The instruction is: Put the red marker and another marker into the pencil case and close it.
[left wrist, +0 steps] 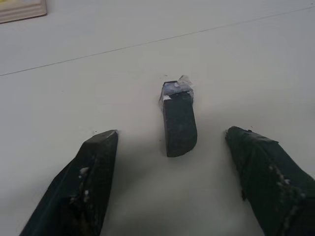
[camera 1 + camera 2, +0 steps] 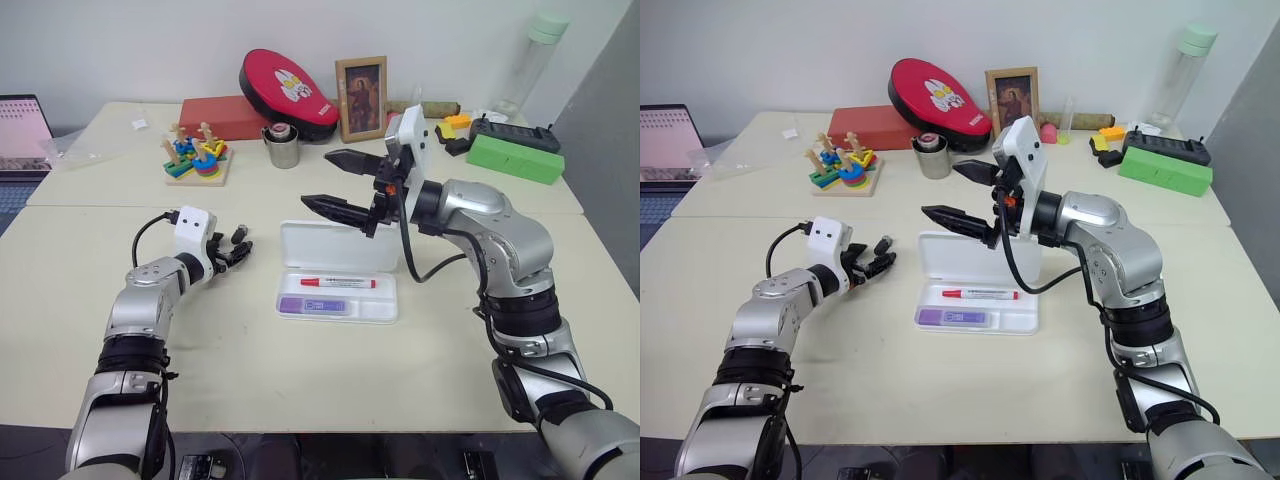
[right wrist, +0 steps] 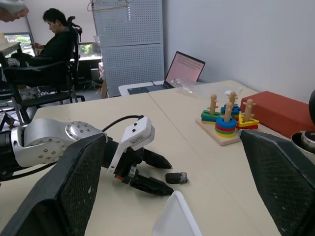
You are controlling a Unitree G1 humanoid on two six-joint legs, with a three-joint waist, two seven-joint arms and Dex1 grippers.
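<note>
**Both markers in the tray, lid left to close**

With the pencil case (image 2: 338,285) lying open on the table (image 2: 300,370) in front of me, I can see the red marker (image 2: 338,283) and the lilac highlighter (image 2: 314,305) already resting side by side in its moulded tray, the red one nearer the raised lid. What remains, as I read it, is the small black object to pick up, then the lid.

My right gripper (image 2: 337,182) hangs above the back of the case, pointing across toward my left, its jaws spread wide with nothing between them. My left gripper (image 2: 874,263) sits low over the table just beside the case, fingers parted and empty around a small black stubby object (image 1: 178,115) that I am about to grasp.

I judge the case to be light, stiff, smooth plastic, likely to skate on the tabletop if pushed from one side. The lid looks thin and hinged along the far edge; I would press on its upper rim near the middle and fold it toward me, steadying the front edge of the tray with the other hand.
</note>
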